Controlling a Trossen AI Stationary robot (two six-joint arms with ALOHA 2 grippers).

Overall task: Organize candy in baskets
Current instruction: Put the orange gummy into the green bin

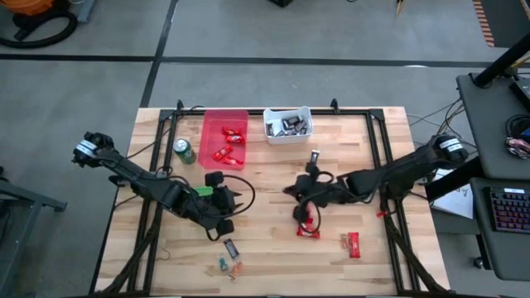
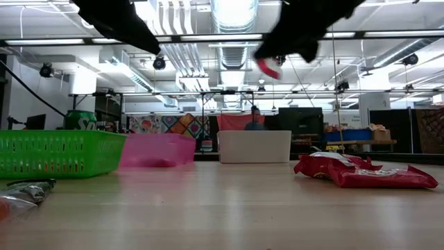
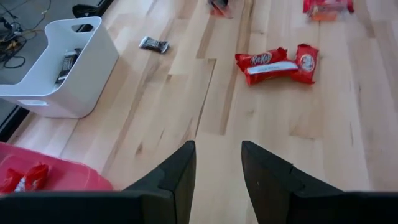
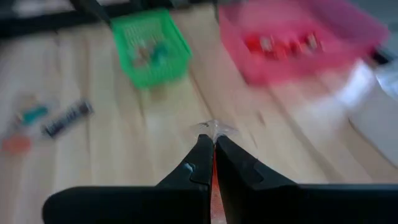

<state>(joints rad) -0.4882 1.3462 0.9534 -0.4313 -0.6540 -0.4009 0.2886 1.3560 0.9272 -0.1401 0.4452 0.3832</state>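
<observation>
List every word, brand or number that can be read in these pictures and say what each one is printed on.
"KitKat": white lettering on the red-wrapped bars lying on the table, read in the left wrist view.
Green soda can: lettering too small to read.
Dark mini bar near the white basket: print too small to read.
Red wrapper in the low view: print blurred.
Nothing else is legible.

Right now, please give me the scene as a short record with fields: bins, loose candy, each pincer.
red bin: red bars inside
white bin: dark mini bars inside
green bin: a few pieces inside
loose candy: red bars, two dark bars, some clear-wrapped candies
left pincer: open, empty, above the table
right pincer: shut on red candy, lifted
</observation>
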